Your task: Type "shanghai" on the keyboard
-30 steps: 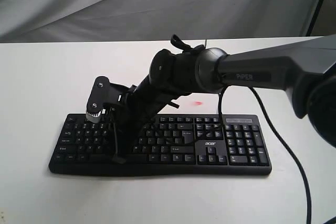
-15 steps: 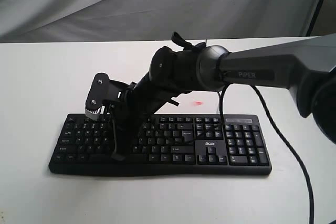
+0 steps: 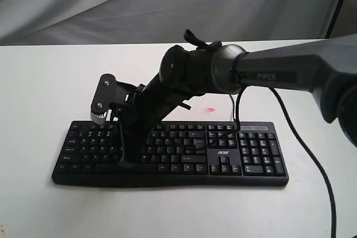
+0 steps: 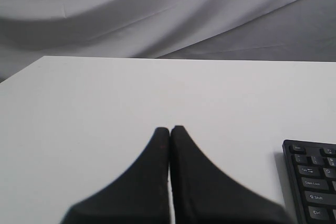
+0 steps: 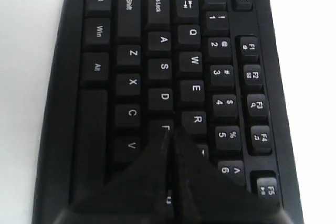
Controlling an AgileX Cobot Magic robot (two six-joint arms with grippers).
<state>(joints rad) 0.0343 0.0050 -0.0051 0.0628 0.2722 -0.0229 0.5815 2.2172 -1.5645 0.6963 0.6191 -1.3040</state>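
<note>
One keyboard [image 3: 251,160], white table [image 3: 44,82], grey backdrop [image 3: 111,4]

Bright, flat light across my feeds.
The table [image 3: 44,82] washes near-white, with a soft shadow under the keyboard [image 3: 256,160]; up close I see the left gripper [image 4: 169,129] and right gripper [image 5: 168,132] blurred, key legends crisp.

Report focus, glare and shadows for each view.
Exterior view: soft even light, no glare on the keyboard; right arm blurred near the lens. Left wrist view: left gripper dark, soft-edged. Right wrist view: key legends readable, right gripper a blurred silhouette.
</note>
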